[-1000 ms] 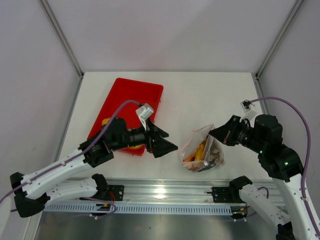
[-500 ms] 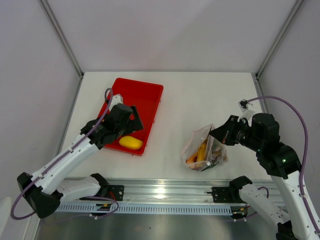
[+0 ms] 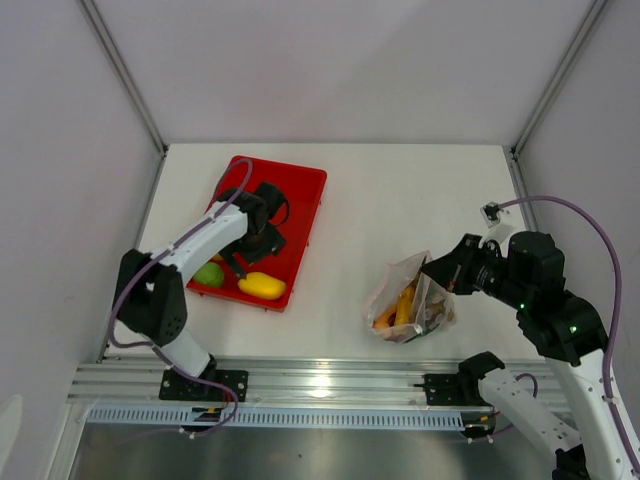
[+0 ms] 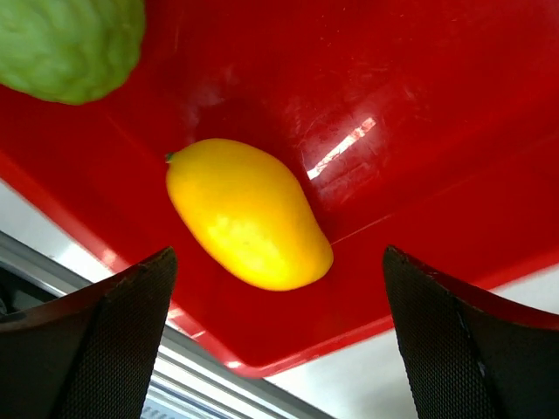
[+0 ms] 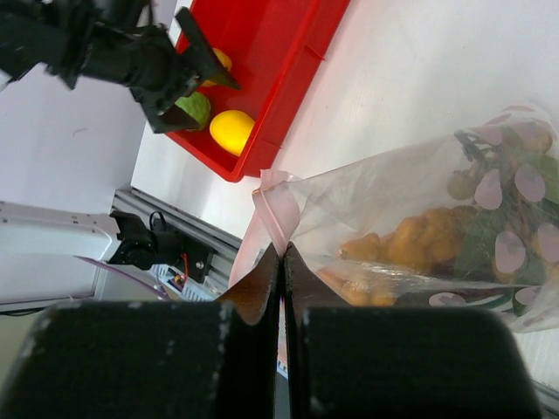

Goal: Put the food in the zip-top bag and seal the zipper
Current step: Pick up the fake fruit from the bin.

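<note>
- Clear crinkly plastic zip-top bag (image 3: 392, 290) lies right of centre on the white table (image 3: 400, 190). It holds orange bits (image 5: 406, 236) and what looks like a beige grape cluster (image 5: 515, 183).
- The right gripper (image 5: 281, 262) is clamped tight on the bag's mouth edge, at the pinkish zipper strip (image 5: 276, 214).
- Yellow mango (image 4: 249, 214) and green lime (image 4: 74, 39) lie apart in the red rectangular tray (image 4: 419, 105).
- The left gripper (image 4: 278, 319) hovers over the mango, jaws spread wide and empty.

left arm (image 3: 190, 245) folded at elbow, forearm reaching forward, wrist tipped down; left gripper (image 4: 278, 257) jaws spread wide, holding nothing. right arm (image 3: 560, 320) raised at right side, wrist turned toward centre; right gripper (image 5: 281, 253) jaws pressed together, pinching bag (image 5: 410, 188) edge
</note>
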`<act>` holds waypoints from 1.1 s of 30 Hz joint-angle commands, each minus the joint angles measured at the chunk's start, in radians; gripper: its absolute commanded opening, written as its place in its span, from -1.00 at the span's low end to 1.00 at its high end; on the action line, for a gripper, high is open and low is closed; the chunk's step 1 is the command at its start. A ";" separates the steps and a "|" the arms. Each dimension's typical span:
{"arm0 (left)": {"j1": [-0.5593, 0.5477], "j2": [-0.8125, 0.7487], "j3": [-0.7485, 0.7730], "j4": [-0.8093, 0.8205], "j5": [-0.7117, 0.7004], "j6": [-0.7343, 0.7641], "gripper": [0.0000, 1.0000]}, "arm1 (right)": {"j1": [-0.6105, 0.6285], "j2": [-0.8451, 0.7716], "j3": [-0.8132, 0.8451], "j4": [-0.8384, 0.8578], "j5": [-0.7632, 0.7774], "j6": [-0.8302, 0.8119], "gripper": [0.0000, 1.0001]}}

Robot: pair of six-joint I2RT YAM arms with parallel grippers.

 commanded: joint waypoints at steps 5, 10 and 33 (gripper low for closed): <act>0.021 0.123 0.014 -0.042 0.085 -0.153 0.98 | 0.003 -0.022 0.022 0.001 0.001 -0.025 -1.00; 0.023 0.132 -0.040 0.015 0.126 -0.179 0.98 | 0.003 -0.030 0.022 0.002 0.006 -0.023 -1.00; 0.012 0.027 -0.031 0.038 0.063 -0.072 -0.55 | 0.003 -0.022 0.008 0.030 0.002 0.001 -1.00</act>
